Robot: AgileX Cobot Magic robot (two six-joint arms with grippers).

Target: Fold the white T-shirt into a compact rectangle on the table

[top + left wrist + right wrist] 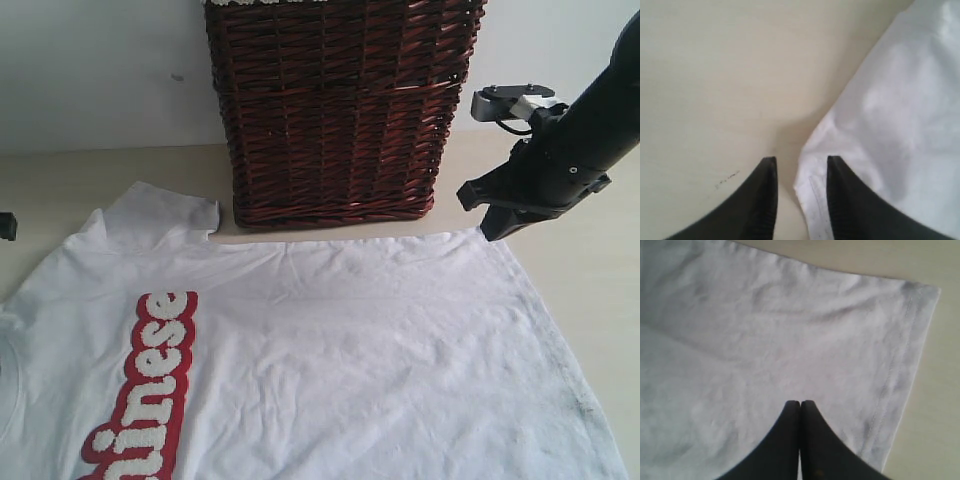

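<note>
White cotton covers most of the scene: the white T-shirt [350, 340] lies spread flat and unfolded on the pale beige worktop [590, 270], front side up. A red band [150, 390] with fuzzy white lettering runs along the shirt on the exterior view's left. 1 short sleeve [165, 212] points toward the back, just beside the base of a dark brown wicker basket [335, 110]. The basket stands upright on the worktop at the shirt's far edge, with a plain white wall [100, 70] behind it.

The right tool [800, 404] is clenched, its 2 black fingers pressed tip to tip with no cloth showing between them. It hangs over the shirt's far right corner (the stitched hem [900, 365] runs just beside it in the right wrist view), and the exterior view shows it raised above the cloth rather than resting on it.

The left tool [802, 160] is released, with a clear gap between its 2 fingers. 1 finger is over bare worktop and the other over a hemmed edge of the shirt, so the cloth's border lies in the gap. Whether the fingertips touch the worktop I cannot tell. In the exterior view only a small dark bit of this tool shows at the left border.
</note>
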